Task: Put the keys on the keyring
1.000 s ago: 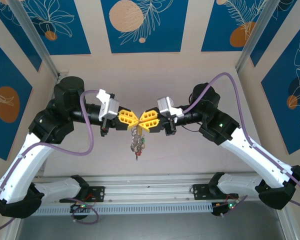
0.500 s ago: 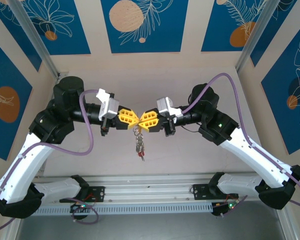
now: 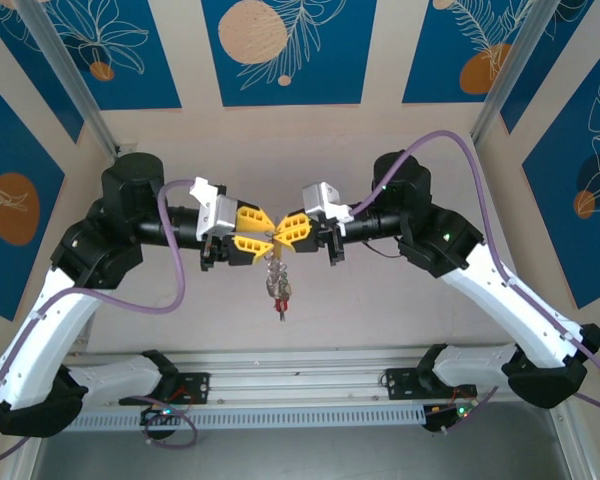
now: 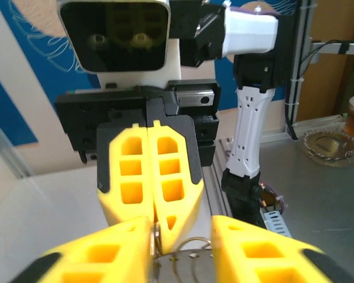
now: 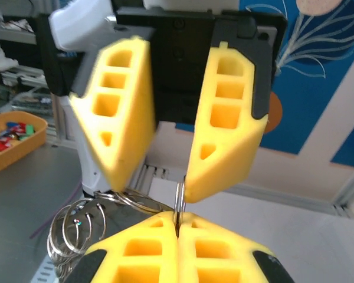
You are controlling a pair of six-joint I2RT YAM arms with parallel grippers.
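At the middle of the overhead view, the left gripper and the right gripper, both fitted with yellow ribbed plastic pads, are set nose to nose above the pale counter. The jaws of the right gripper are pressed together. In the right wrist view a strand of the thin silvery oval wire keyring is seen pinched between them at the lower middle of the frame. The jaws of the left gripper are spread; nothing is clamped by them, though the wire passes close by their tips. The bunch of small silvery metal keys with coloured plastic tags, a red one lowest, is hung just below the centre of the overhead frame. Small wire loops belonging to the bunch are seen at the lower left of the right wrist view. Whether every key is threaded on cannot be told.

The step in hand is judged to be a handover of the keyring between the arms, with the ring carried by the right gripper alone. For the next move, a grasp by the left jaws is probably called for, placed on the wire beside the right pinch, so that the ring can be turned or its gap opened without the bunch being dropped.
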